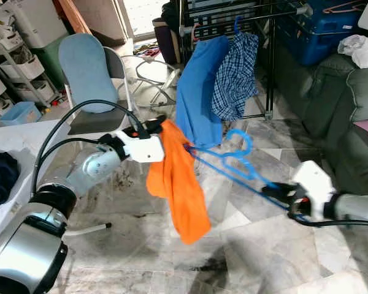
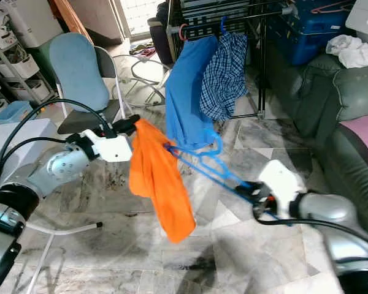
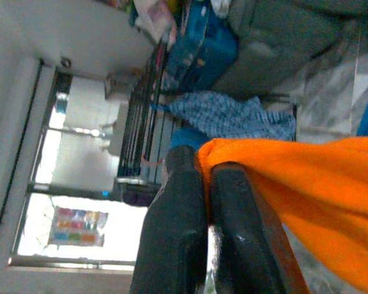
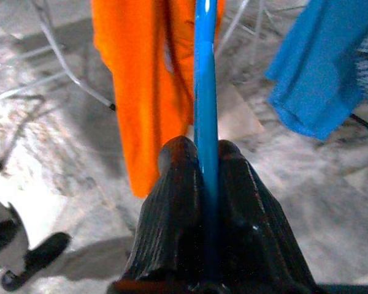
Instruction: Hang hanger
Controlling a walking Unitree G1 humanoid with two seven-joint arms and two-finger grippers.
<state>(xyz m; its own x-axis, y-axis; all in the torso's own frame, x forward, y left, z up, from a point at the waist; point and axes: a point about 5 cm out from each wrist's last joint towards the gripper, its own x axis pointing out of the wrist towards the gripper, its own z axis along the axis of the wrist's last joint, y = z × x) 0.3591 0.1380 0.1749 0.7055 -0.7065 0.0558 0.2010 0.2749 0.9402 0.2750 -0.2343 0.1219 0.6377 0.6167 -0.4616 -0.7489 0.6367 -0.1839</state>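
- Left eye view: we record the left gripper (image 1: 158, 122) pinching the top edge of an orange garment (image 1: 178, 184), which hangs in the air over the marble floor (image 1: 245, 245). The right gripper (image 1: 271, 191) clamps one end of a blue hanger (image 1: 233, 160); its far end reaches into the garment. Behind stand a drying rack (image 1: 267, 61) with a blue shirt (image 1: 196, 86) and a checked shirt (image 1: 236, 73), a chair (image 1: 89, 73) and a green sofa (image 1: 343, 98).
- Right eye view: same scene; we add nothing.
- Left wrist view: we list both fingers (image 3: 178, 233) pressed together on orange cloth.
- Right wrist view: we list both fingers (image 4: 178, 208) closed tight on the hanger's blue bar, the garment beyond.
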